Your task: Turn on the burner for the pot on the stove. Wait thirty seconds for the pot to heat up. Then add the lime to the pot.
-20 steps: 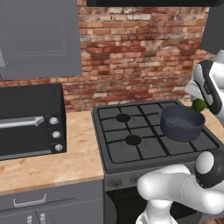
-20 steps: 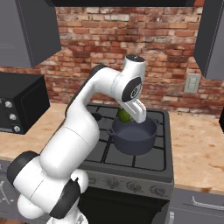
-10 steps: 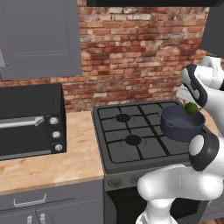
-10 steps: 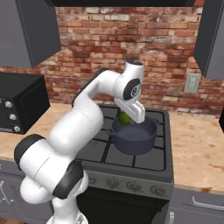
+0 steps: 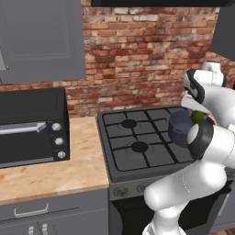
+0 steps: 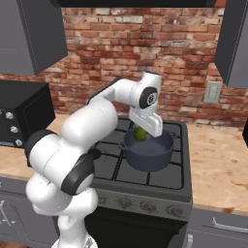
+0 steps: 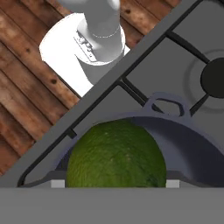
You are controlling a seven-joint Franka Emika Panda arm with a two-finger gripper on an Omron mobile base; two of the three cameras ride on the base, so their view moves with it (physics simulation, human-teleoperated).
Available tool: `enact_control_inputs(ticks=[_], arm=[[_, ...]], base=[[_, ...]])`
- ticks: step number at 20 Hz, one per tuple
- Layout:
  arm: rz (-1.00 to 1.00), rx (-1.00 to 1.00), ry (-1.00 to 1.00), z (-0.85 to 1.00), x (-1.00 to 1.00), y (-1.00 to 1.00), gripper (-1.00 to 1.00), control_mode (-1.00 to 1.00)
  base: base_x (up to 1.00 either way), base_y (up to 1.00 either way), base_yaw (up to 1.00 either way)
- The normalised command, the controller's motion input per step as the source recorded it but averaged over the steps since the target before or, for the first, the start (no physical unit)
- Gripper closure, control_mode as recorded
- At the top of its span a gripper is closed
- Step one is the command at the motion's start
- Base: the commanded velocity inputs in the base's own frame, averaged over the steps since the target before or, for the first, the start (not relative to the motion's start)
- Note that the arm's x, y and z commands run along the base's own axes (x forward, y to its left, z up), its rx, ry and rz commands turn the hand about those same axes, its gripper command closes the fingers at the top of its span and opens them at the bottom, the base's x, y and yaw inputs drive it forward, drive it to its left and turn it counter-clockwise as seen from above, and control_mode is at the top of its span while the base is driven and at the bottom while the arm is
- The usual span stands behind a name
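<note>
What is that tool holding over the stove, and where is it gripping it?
The tool holds the lime, pinched by its sides, just above the pot.

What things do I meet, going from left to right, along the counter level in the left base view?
Black countertop oven → bare wooden counter → stove → pot → lime, held in the gripper over the pot.

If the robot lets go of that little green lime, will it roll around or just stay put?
The lime looks round and smooth, so it would probably roll if it landed on something flat. It hangs in the gripper just above the pot, whose deep walls should likely catch it and stop it. It seems small and firm, so it probably won't squash.
</note>
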Motion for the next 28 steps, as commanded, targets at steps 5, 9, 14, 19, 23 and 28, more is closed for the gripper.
enact_control_inputs(ticks=[5, 9, 14, 19, 23, 28], arm=[[0.00, 0.13, 0.00, -0.30, 0.02, -0.17, 1.00, -1.00], [0.00, 0.15, -0.03, -0.26, 0.00, -0.07, 1.00, -1.00], [0.00, 0.02, -0.08, -0.09, 0.03, 0.00, 1.00, -1.00], [0.00, 0.00, -0.01, 0.00, 0.25, 0.00, 1.00, -1.00], [0.00, -0.03, 0.00, -0.01, 0.15, 0.00, 1.00, -1.00], [0.00, -0.03, 0.00, -0.04, 0.09, 0.00, 1.00, -1.00]], base=[[0.00, 0.00, 0.00], [0.00, 0.00, 0.00], [0.00, 0.00, 0.00], [0.00, 0.00, 0.00], [0.00, 0.00, 0.00], [0.00, 0.00, 0.00]])
